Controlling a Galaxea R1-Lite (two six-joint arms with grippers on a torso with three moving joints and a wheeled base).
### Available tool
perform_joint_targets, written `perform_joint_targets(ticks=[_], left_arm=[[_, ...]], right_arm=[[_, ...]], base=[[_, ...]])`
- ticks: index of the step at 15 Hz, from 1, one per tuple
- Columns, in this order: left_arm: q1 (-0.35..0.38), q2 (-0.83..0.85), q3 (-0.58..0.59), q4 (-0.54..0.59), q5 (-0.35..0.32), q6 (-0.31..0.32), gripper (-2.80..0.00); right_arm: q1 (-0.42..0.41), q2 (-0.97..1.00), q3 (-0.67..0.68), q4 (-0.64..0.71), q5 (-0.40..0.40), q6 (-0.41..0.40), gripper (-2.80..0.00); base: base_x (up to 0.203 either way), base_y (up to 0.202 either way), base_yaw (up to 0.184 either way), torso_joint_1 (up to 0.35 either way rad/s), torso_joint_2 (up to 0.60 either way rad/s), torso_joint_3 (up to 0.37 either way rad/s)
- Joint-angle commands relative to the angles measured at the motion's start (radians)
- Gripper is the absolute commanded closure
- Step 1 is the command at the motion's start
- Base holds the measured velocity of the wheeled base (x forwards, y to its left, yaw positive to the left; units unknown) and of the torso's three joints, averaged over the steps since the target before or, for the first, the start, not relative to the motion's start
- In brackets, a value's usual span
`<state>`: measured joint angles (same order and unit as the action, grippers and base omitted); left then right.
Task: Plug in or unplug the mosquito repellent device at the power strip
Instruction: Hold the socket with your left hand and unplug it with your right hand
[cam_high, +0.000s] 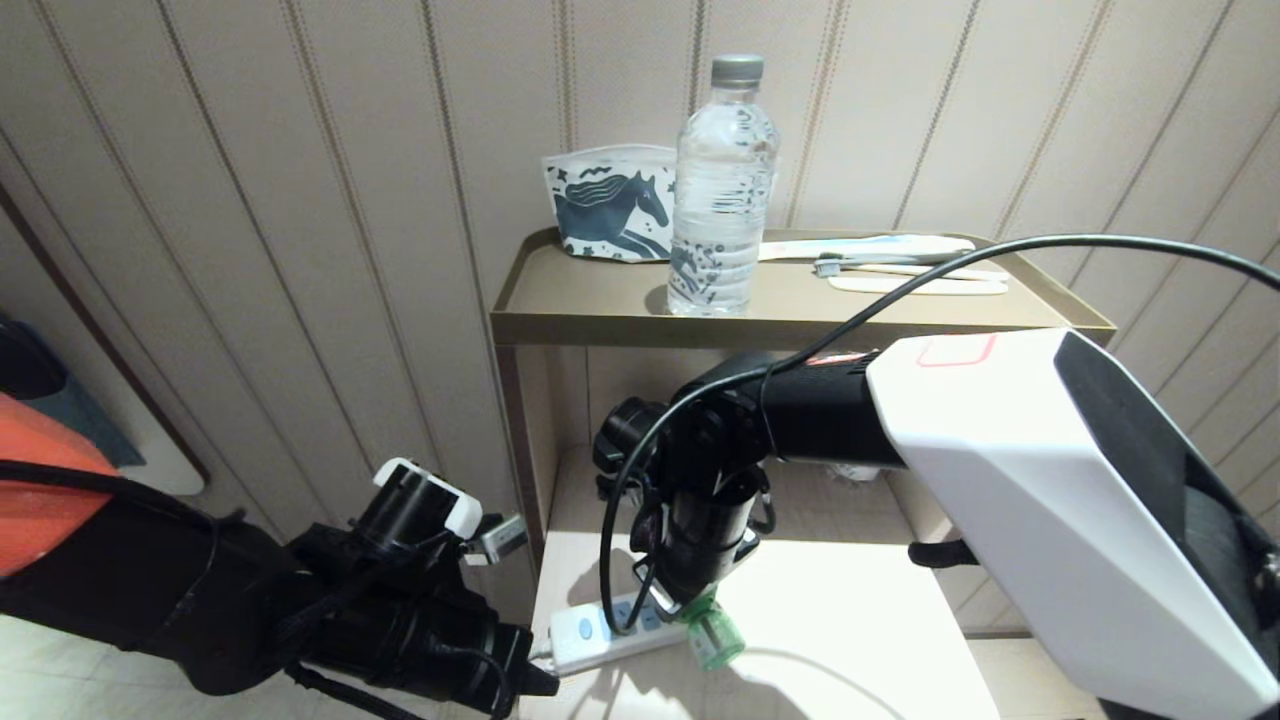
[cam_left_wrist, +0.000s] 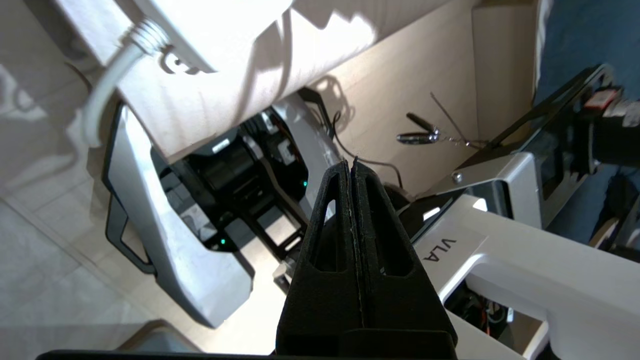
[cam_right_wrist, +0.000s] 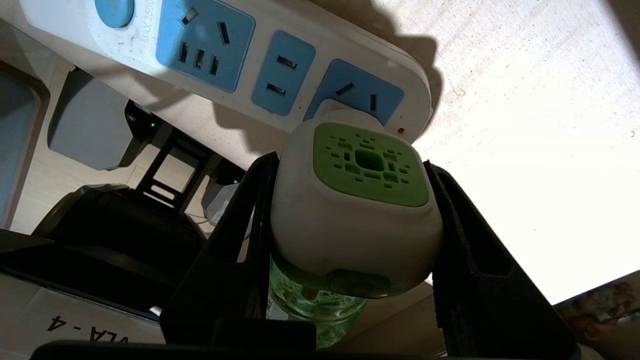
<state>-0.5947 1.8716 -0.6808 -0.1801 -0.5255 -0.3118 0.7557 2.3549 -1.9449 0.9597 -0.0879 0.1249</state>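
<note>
The white power strip (cam_high: 590, 632) (cam_right_wrist: 140, 42) lies near the front left edge of the lower shelf, blue button end towards my left arm. My right gripper (cam_high: 700, 600) (cam_right_wrist: 350, 161) reaches down and is shut on the mosquito repellent device (cam_right_wrist: 350, 215), one finger on each white side. The device's back rests against the strip's end socket panel; its prongs are hidden. Its green bottle (cam_high: 715, 638) sticks out below the gripper. My left gripper (cam_high: 540, 685) (cam_left_wrist: 350, 162) is shut with nothing in it, just off the shelf's left edge beside the strip's white cord (cam_left_wrist: 100, 100).
A clear water bottle (cam_high: 722, 190), a horse-print pouch (cam_high: 610, 205) and a toothbrush and comb (cam_high: 900, 262) sit on the nightstand's top tray (cam_high: 600, 300). The lower shelf (cam_high: 850, 620) extends to the right of the device. A panelled wall stands to the left.
</note>
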Motion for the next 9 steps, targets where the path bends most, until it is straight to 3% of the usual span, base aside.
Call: perform_joint_targets(ticks=[1,5,9], left_arm=[[-0.018,0.044,-0.014,-0.001,-0.001,-0.003,0.0],[-0.041,0.055,-0.055,0.0,0.021,-0.02,0.0],[-0.048,0.096,-0.103,-0.005,0.179,-0.019,0.0]], right_arm=[[0.001,0.003,0.0,0.005,0.0,0.001,0.0],[0.001,0.001,0.0,0.005,0.0,0.001,0.0],[0.001,-0.002,0.0,0.005,0.0,0.001,0.0]], base=[[0.0,0.0,0.0,0.0,0.0,0.0],[0.0,0.0,0.0,0.0,0.0,0.0],[0.0,0.0,0.0,0.0,0.0,0.0]])
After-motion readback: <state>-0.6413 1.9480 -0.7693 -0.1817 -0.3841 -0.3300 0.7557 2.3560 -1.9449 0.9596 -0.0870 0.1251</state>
